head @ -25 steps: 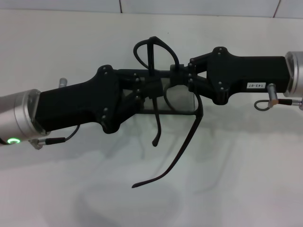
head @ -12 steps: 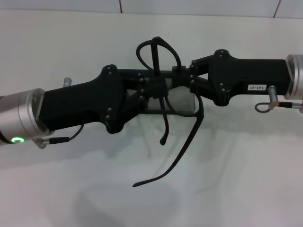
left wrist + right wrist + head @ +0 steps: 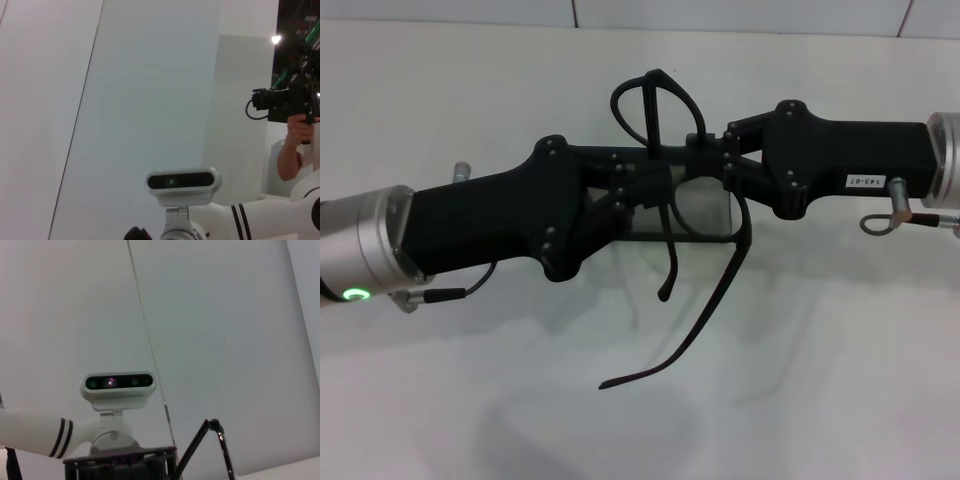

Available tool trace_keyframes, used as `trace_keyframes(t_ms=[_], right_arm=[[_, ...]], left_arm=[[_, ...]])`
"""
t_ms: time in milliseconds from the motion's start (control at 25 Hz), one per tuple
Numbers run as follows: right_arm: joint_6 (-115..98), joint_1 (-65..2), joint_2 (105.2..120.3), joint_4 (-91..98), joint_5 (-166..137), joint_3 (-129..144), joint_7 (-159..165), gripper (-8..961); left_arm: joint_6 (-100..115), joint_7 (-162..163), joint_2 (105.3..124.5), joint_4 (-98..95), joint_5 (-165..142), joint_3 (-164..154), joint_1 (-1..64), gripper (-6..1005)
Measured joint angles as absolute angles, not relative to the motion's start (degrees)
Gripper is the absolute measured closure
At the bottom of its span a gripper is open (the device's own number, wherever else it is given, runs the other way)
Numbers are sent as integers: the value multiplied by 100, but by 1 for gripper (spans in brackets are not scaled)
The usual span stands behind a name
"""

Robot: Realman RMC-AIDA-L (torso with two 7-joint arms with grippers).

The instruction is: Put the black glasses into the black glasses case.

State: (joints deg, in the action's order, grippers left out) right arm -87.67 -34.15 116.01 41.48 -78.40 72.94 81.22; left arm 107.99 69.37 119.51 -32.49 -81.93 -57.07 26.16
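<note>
Both grippers meet in mid-air above the white table (image 3: pixel 840 380) in the head view. The black glasses (image 3: pixel 738 238) hang between them, one rounded rim standing up behind the fingers, both temple arms dangling toward the front. My left gripper (image 3: pixel 655 190) is shut on the frame from the left. My right gripper (image 3: pixel 705 158) is shut on it from the right. A straight black edge with a grey patch under the fingers looks like the black glasses case (image 3: pixel 690 238); most of it is hidden. A temple arm's hinge (image 3: pixel 213 426) shows in the right wrist view.
Both wrist views look across at the other arm's wrist camera (image 3: pixel 182 182) (image 3: pixel 117 385) against white walls. A person holding a camera (image 3: pixel 295 125) stands at the edge of the left wrist view.
My left gripper has moved a little right. The glasses have shifted slightly right with it, and the shorter hanging temple arm has swung right. The right gripper has barely moved.
</note>
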Motion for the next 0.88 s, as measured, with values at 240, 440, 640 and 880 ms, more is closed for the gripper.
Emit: trace_keyframes(t_ms=[240, 440, 640, 880], right_arm=[[-8934, -3430, 11597, 4148, -7771, 7314, 8107, 884], [-9029, -3433, 11599, 4152, -7744, 7313, 8101, 884], [-9069, -3436, 11601, 4152, -7685, 7337, 8094, 884], [-9094, -3435, 11602, 4150, -7684, 7339, 8094, 884]], left_arm=[[10770, 6902, 11952, -3233, -8196, -5713, 2619, 948], [10690, 6838, 11954, -3157, -8199, -5713, 2619, 948], [10454, 6832, 11961, -3086, -8209, -5713, 2619, 949], [10449, 6787, 11961, -3045, -8209, -5712, 2633, 949]])
